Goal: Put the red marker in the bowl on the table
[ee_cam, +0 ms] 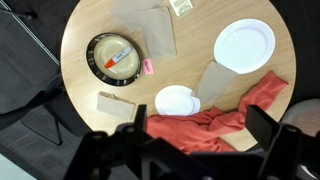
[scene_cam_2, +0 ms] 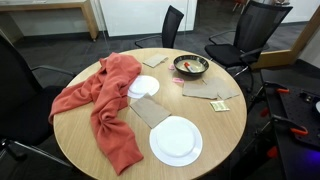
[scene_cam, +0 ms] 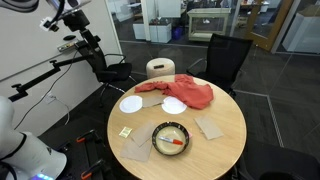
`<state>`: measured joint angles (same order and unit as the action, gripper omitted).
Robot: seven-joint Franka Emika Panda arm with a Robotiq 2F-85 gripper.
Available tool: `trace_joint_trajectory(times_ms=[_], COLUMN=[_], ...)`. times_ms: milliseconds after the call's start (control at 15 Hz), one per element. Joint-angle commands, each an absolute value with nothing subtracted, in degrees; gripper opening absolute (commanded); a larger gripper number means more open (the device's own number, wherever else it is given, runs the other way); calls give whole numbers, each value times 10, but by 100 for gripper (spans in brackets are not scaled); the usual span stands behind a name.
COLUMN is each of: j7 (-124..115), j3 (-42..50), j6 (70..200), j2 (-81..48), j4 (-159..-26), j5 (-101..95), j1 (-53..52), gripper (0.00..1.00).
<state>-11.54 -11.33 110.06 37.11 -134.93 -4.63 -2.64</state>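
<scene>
A dark bowl [scene_cam: 170,138] stands on the round wooden table [scene_cam: 225,140]. It also shows in an exterior view [scene_cam_2: 190,66] and in the wrist view [ee_cam: 113,57]. The red marker [scene_cam: 176,143] lies inside the bowl; in the wrist view it shows as a streak [ee_cam: 91,60] across the bowl's middle. My gripper [ee_cam: 198,128] hangs high above the table, near its edge, well away from the bowl. Its two dark fingers are spread wide apart with nothing between them. The gripper shows in only one exterior view.
A red cloth [ee_cam: 230,115] lies across the table beside a small white plate [ee_cam: 176,100] and a larger one [ee_cam: 244,45]. Several flat cardboard pieces [ee_cam: 155,30] and a small pink item [ee_cam: 148,67] lie near the bowl. Black office chairs [scene_cam_2: 255,25] surround the table.
</scene>
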Motion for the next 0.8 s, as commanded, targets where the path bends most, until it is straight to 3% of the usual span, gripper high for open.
trace_joint_trajectory(times_ms=[0, 733], j7=[-136, -239], j3=[-79, -8], j6=[1128, 1284], j2=[339, 194], j4=[-1352, -1381], j5=[-41, -8], j1=[-4, 67], gripper=[100, 100])
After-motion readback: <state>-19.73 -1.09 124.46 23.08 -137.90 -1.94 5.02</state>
